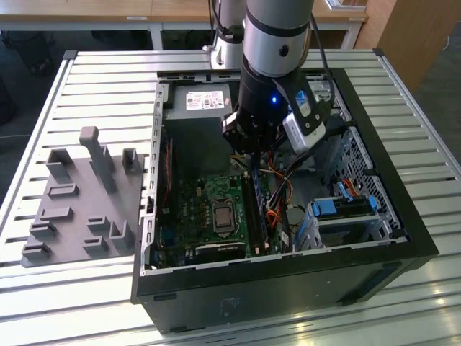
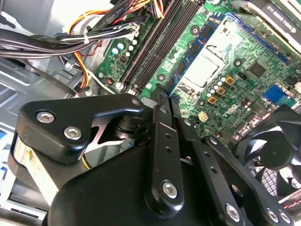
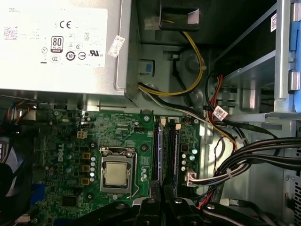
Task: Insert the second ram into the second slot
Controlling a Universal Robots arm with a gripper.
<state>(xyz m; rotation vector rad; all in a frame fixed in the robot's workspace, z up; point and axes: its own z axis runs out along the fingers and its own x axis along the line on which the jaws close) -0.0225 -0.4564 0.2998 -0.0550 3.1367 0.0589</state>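
Tool (image 2: 163, 96): closed almost fully, a memory stick seen in its grip.
Risk: a push beside the memory slots (image 3: 175, 150) may bend the motherboard (image 3: 61, 136).
Cause: slight misalignment.

A white printed label (image 3: 54, 40) with certification marks sits on the power supply (image 3: 113, 77).

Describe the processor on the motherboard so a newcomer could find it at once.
Look inside the open black computer case to the green motherboard on its floor. Near the board's middle, beside the long black memory slots, sits the square silver processor in a metal frame. Its plain shiny face sets it apart from the small dark chips around it.
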